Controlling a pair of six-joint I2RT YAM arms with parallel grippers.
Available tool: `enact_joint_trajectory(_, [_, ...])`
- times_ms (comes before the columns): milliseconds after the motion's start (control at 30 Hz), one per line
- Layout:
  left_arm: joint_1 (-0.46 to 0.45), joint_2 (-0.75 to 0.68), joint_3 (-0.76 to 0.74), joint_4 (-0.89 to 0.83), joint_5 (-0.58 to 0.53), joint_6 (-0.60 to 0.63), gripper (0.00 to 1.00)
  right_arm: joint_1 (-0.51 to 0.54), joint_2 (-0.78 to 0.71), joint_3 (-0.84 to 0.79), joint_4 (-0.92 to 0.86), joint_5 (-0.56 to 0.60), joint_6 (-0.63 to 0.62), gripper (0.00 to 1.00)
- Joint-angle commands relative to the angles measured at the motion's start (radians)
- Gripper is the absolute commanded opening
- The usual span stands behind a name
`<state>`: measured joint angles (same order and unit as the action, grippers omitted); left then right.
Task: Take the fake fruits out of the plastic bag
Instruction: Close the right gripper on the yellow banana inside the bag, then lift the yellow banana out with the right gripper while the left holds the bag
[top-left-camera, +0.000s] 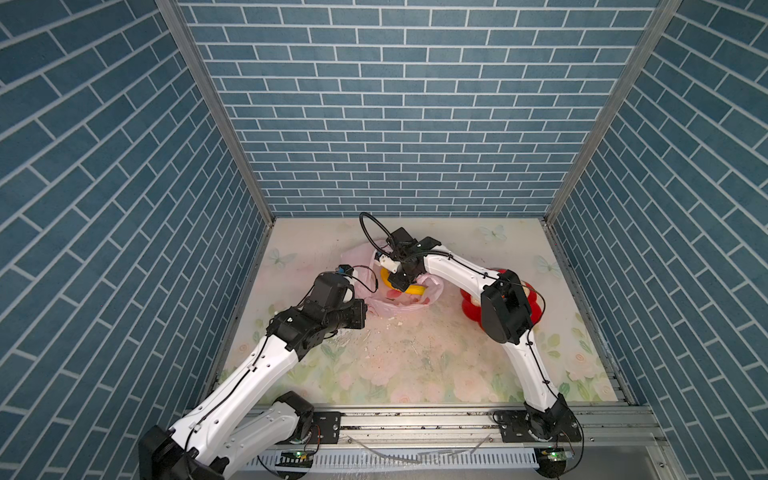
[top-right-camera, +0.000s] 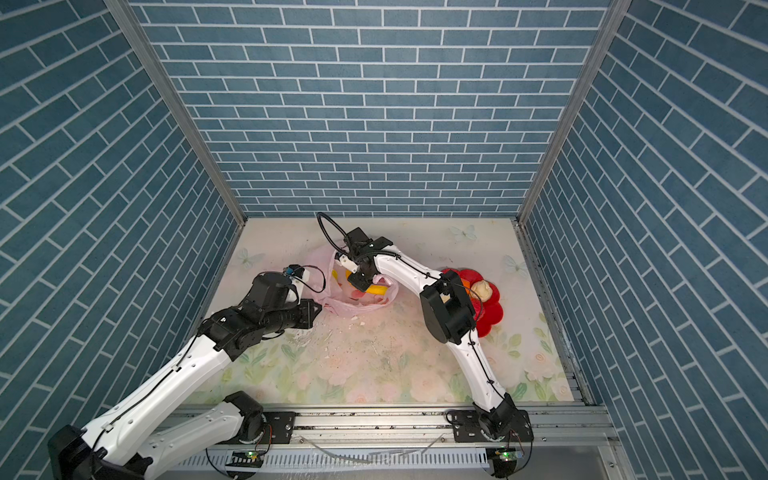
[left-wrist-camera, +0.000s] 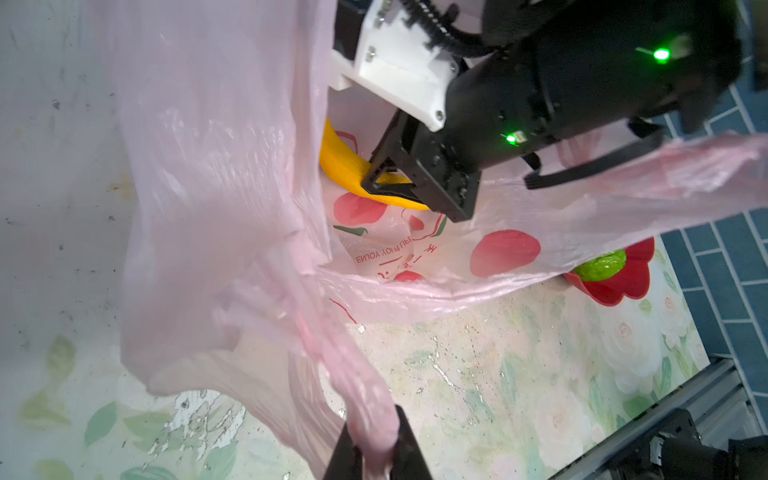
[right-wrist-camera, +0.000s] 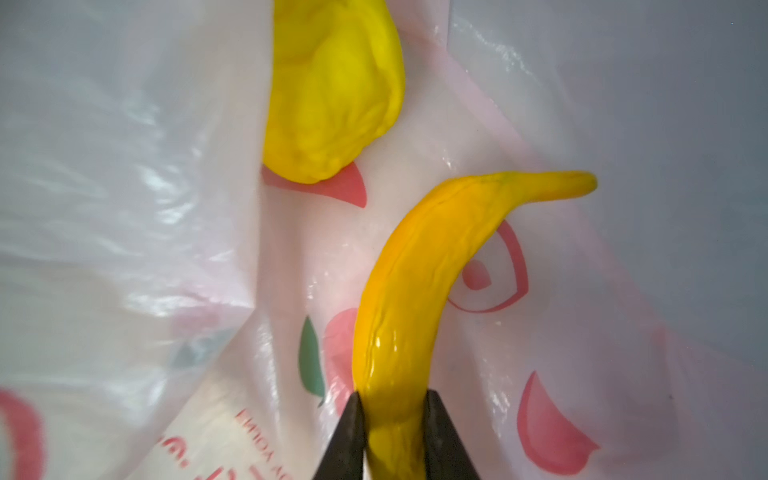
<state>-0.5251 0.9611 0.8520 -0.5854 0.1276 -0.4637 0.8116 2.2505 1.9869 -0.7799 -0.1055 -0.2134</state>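
While you look down from above, both top views show the plastic bag (top-left-camera: 390, 305) lying crumpled on the desk (top-left-camera: 415, 365), a bit left of the middle and toward the back. The right tool (top-left-camera: 397, 284) reaches down into its open mouth. The banana (top-left-camera: 415, 289) shows yellow there, and its long side runs about left to right. The left tool (top-left-camera: 365, 309) sits at the bag's near left edge. The red plate (top-right-camera: 492, 309) lies off to the right, apart from the bag, with a beige piece (top-right-camera: 482, 288) on it.

From the left wrist, you see the left tool's fingers (left-wrist-camera: 409, 449) pinched tight on a bunched strip of the bag. A green ball (left-wrist-camera: 602, 266) sits on the plate.

From the right wrist, the right tool is closed on the banana around its middle. The banana is inside the bag. It is curved, and its thin stalk points away from the tool. A lumpy yellow piece (right-wrist-camera: 332, 91) lies near it in the bag, not touching.
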Motion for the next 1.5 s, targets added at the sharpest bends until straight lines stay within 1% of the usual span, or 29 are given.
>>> enact_joint_trajectory(0, [0.03, -0.003, 0.015, 0.011, -0.024, 0.001, 0.15, 0.019, -0.127, -0.083, 0.075, 0.012, 0.032, 0.0])
enact_joint_trajectory(167, [0.071, -0.004, 0.049, 0.01, -0.038, 0.009, 0.15, 0.043, -0.194, -0.156, 0.1, 0.044, 0.052, 0.0])
enact_joint_trajectory(333, [0.083, 0.008, 0.077, 0.021, 0.007, 0.019, 0.16, 0.051, -0.219, -0.19, 0.11, 0.044, 0.067, 0.0])
enact_joint_trajectory(567, [0.083, 0.014, 0.04, 0.033, 0.136, 0.027, 0.3, 0.052, -0.23, -0.218, 0.146, 0.024, 0.097, 0.0])
enact_joint_trajectory(767, [0.082, 0.028, -0.014, 0.063, 0.158, 0.015, 0.36, 0.051, -0.214, -0.211, 0.146, 0.024, 0.115, 0.0])
enact_joint_trajectory(867, [0.082, 0.032, -0.025, 0.081, 0.134, 0.002, 0.34, 0.051, -0.213, -0.218, 0.143, 0.024, 0.133, 0.0])
enact_joint_trajectory(967, [0.083, 0.034, -0.021, 0.103, 0.107, -0.006, 0.28, 0.056, -0.222, -0.234, 0.143, -0.009, 0.157, 0.0])
enact_joint_trajectory(1000, [0.082, 0.034, -0.019, 0.115, 0.099, -0.011, 0.24, 0.061, -0.225, -0.243, 0.143, -0.01, 0.162, 0.0])
enact_joint_trajectory(1200, [0.084, 0.037, -0.01, 0.192, 0.059, -0.039, 0.16, 0.075, -0.237, -0.274, 0.123, 0.002, 0.186, 0.0])
enact_joint_trajectory(1467, [0.102, 0.066, 0.063, 0.193, -0.028, -0.017, 0.13, 0.078, -0.282, -0.345, 0.146, -0.005, 0.206, 0.0])
